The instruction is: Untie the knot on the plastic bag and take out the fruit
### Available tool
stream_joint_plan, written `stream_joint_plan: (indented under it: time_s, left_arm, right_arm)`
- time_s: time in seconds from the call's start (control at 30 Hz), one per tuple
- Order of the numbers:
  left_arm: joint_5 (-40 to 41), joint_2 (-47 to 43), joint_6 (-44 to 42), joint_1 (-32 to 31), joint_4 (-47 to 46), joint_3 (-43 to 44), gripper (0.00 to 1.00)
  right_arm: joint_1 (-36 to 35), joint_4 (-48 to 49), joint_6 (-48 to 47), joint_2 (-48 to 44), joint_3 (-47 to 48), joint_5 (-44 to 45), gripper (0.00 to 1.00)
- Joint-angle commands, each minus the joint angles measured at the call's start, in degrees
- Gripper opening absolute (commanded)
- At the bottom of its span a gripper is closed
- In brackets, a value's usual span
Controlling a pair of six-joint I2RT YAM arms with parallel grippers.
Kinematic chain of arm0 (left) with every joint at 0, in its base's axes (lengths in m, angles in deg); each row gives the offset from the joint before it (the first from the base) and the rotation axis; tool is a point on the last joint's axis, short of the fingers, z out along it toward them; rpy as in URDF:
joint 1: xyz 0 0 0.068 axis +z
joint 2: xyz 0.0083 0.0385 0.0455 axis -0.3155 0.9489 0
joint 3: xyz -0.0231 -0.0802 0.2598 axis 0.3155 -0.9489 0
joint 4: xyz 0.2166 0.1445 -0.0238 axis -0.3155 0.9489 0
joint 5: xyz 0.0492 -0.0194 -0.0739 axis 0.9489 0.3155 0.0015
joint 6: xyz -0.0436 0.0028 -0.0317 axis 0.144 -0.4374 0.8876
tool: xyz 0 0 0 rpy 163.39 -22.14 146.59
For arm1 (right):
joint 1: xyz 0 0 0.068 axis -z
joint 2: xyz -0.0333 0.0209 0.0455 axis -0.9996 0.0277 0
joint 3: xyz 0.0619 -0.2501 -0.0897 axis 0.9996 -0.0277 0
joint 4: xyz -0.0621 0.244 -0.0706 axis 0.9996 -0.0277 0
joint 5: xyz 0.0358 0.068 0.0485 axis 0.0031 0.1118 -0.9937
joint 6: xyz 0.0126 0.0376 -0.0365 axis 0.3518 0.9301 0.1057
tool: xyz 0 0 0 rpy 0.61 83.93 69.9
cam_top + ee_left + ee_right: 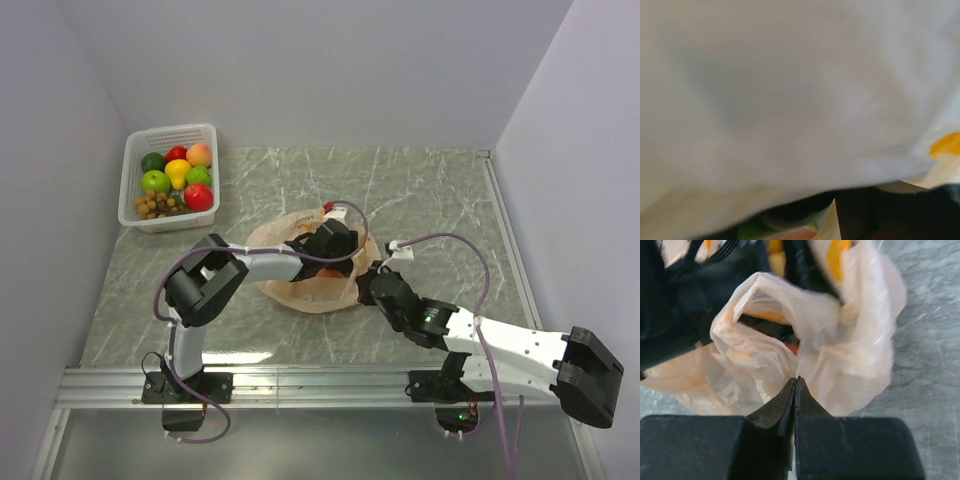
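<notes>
The plastic bag (pixel 300 285) lies in the middle of the table with its mouth open; no knot tuft shows. My left gripper (pixel 330 245) reaches down into the bag's mouth. In the left wrist view the blurred bag (pixel 790 90) covers almost everything; below it show a green-and-pink watermelon wedge (pixel 785 232) and one dark finger (pixel 865 215). My right gripper (pixel 796 381) is shut at the bag's near right edge (pixel 375 285), pinching the thin plastic (pixel 840 340) and holding that side up. A bit of red fruit (pixel 794 347) shows inside the mouth.
A white basket (pixel 135 150) stands at the back left, holding green apples (pixel 155 181), a yellow pear (pixel 177 172), a red apple (pixel 199 196), a peach-coloured fruit (pixel 199 154) and tan balls (pixel 155 205). Walls close the table at left, back and right.
</notes>
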Motion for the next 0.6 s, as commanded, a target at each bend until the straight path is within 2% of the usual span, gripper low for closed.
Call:
stream_joint_plan:
  time_s: [0.0, 0.27, 0.47, 0.57]
  left_arm:
    - [0.5, -7.2, -0.2, -0.3, 1.7, -2.9, 0.15]
    - [-4.7, -24.6, 0.6, -0.3, 6.7, -11.6, 0.05]
    - [-7.2, -38.2, 0.2, -0.3, 15.4, -13.5, 0.06]
    - [-8.7, -44.7, 0.5, 1.9, 17.5, -13.4, 0.05]
  right_arm:
    - [-0.2, -0.9, -0.2, -2.7, -0.1, 4.8, 0.0]
    - [4.5, -4.6, -4.0, -2.4, 2.8, 6.6, 0.0]
    - [5.8, -5.1, -6.3, 2.0, 6.4, 4.8, 0.0]
    - [5.8, -6.3, -6.9, 6.0, 9.1, 3.0, 0.0]
